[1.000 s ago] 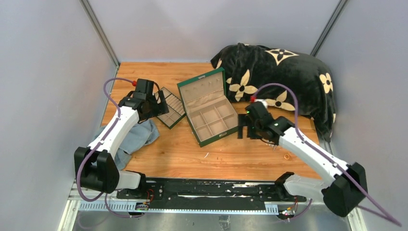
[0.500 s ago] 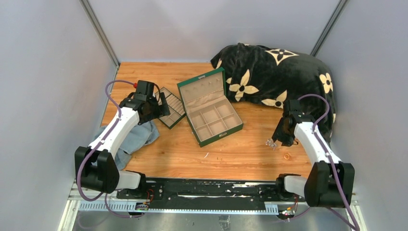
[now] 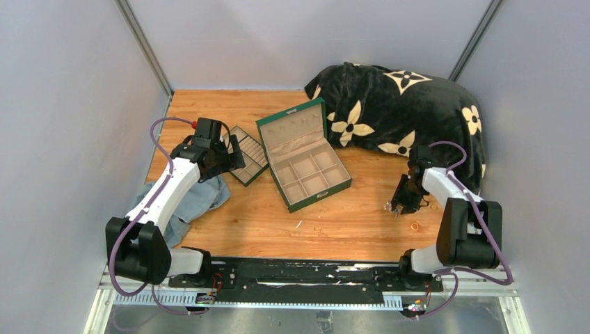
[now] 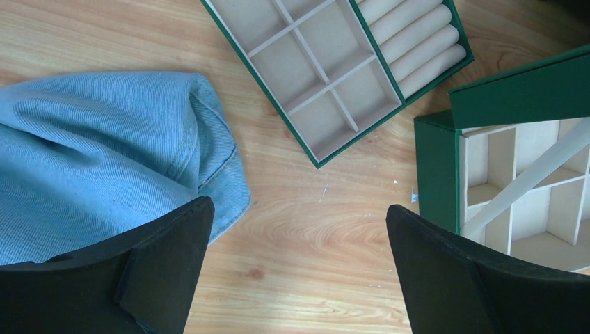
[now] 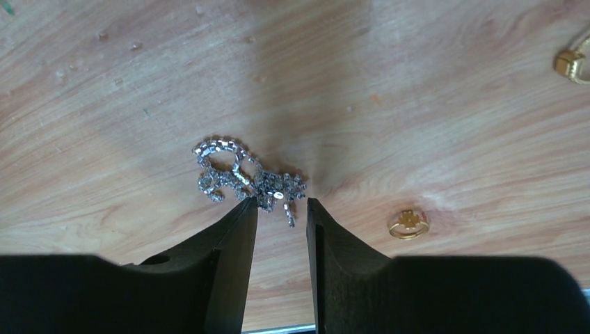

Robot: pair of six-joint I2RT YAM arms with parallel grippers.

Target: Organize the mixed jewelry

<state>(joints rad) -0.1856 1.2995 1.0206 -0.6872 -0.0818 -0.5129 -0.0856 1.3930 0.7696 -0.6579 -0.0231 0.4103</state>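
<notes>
The mixed jewelry lies on the wood at the right. A glinting silvery cluster [image 5: 240, 174] [image 3: 390, 205] sits just ahead of my right gripper [image 5: 282, 202] [image 3: 399, 203]. Its jaws are narrowed with a gap still between them, and a loose strand of the cluster lies in that gap at the tips. A small gold ring [image 5: 408, 224] [image 3: 415, 225] rests to the right of the fingers, and another gold piece [image 5: 572, 64] shows at the frame edge. My left gripper [image 4: 299, 209] [image 3: 233, 156] hovers wide open over bare wood, holding nothing.
An open green box [image 3: 320, 197] [image 4: 435, 167] with beige compartments stands mid-table, and its lift-out tray [image 3: 247, 163] [image 4: 334, 76] is beside it. A blue denim cloth [image 3: 198, 198] [image 4: 90, 153] lies at the left. A black flowered blanket [image 3: 410, 104] fills the back right. A thin pale sliver [image 3: 299, 224] lies near the front.
My right arm swung from beside the green box to the right front, down over the silvery cluster, and its jaws narrowed. The left arm barely moved.
</notes>
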